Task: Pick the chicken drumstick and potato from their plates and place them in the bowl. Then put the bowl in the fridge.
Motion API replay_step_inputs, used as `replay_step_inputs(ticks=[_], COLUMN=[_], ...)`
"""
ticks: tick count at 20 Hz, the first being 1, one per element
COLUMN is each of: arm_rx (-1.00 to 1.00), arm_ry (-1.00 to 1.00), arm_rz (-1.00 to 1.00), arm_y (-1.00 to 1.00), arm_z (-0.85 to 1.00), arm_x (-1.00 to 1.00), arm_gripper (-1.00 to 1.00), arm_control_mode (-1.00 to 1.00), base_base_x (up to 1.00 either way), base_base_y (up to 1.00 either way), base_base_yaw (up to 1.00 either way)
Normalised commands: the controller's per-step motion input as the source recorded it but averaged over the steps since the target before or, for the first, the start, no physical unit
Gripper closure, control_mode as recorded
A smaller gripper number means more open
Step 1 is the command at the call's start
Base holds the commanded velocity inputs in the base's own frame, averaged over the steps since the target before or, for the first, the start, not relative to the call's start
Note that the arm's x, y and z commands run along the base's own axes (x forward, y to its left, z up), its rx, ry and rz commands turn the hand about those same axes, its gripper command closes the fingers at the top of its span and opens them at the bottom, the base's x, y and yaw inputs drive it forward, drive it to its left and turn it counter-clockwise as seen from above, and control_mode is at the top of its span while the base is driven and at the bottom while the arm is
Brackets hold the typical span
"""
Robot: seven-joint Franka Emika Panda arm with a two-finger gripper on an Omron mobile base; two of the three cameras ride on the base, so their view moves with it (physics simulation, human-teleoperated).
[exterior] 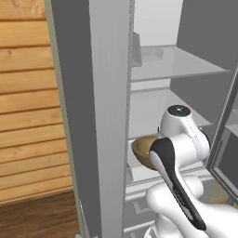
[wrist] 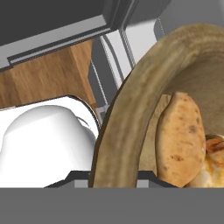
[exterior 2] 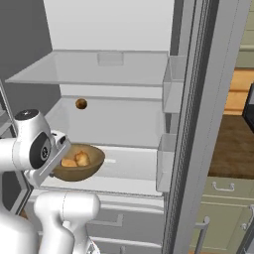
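Observation:
The wooden bowl [exterior 2: 84, 168] hangs low inside the open fridge [exterior 2: 114, 30], just over its lower clear shelf [exterior 2: 124, 168]; whether it touches the shelf I cannot tell. My gripper [wrist: 114, 177] is shut on the bowl's thick rim [wrist: 131, 100] at its near left side. In the bowl lie the speckled tan potato [wrist: 179, 140] and, beside it, the golden-brown chicken drumstick [wrist: 214, 151]. In the left base view my arm [exterior: 181, 139] covers most of the bowl [exterior: 142, 148]. The plates are out of view.
A small brown round thing [exterior 2: 81, 103] sits at the back of the middle shelf. Door bins [exterior 2: 171, 84] stand close on the bowl's right. An upper clear shelf [exterior 2: 99, 69] spans above. Drawers [exterior 2: 119, 218] lie below the bowl, and the fridge's grey wall [exterior: 93, 116] rises on the left.

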Motion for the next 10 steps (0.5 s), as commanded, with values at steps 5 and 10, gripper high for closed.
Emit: replay_step_inputs(ticks=[5, 10], arm_rx=[0.00, 0.00], arm_ry=[-0.14, -0.35], arm_rz=[0.00, 0.03], arm_y=[-0.09, -0.11], arm_z=[0.03, 0.15], arm_x=[0.09, 0.47], arm_gripper=[1.00, 1.00], arm_control_mode=[-1.00, -1.00], base_base_x=[0.00, 0.00], base_base_y=[0.00, 0.00], base_base_yaw=[0.00, 0.00])
